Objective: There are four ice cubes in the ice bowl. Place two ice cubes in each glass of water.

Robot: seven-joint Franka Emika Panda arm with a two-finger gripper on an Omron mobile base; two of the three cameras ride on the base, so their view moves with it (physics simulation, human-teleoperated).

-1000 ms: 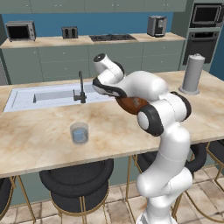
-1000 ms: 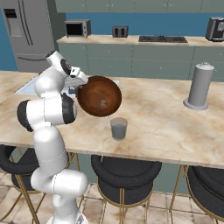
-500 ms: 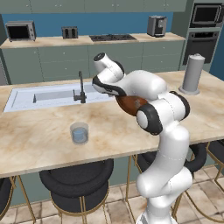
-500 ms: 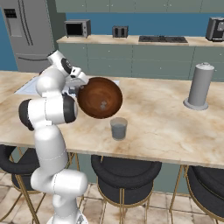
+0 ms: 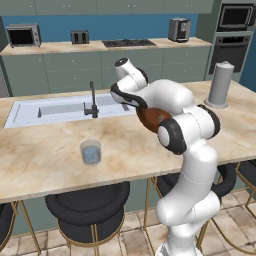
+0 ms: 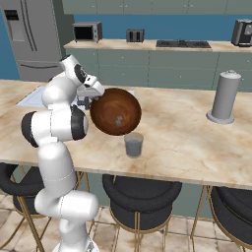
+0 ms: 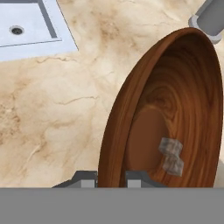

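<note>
The robot's white arm hides most of the reddish-brown wooden bowl (image 5: 150,119) in the left base view. Its tiny translucent ice cubes (image 7: 171,155) overlap, count unclear.

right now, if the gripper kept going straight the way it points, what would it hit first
The gripper is clamped on the ice bowl rim, so the bowl itself lies directly ahead. Past it, probably the marble counter, though depth is unclear.

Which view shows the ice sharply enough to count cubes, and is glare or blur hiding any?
Hand view: sharp, no glare; pale ice cubes lie overlapped inside the ice bowl, so the count is unsure. Right base view: one faint speck of ice in the tilted bowl. Left base view: the arm hides most of the bowl.
</note>
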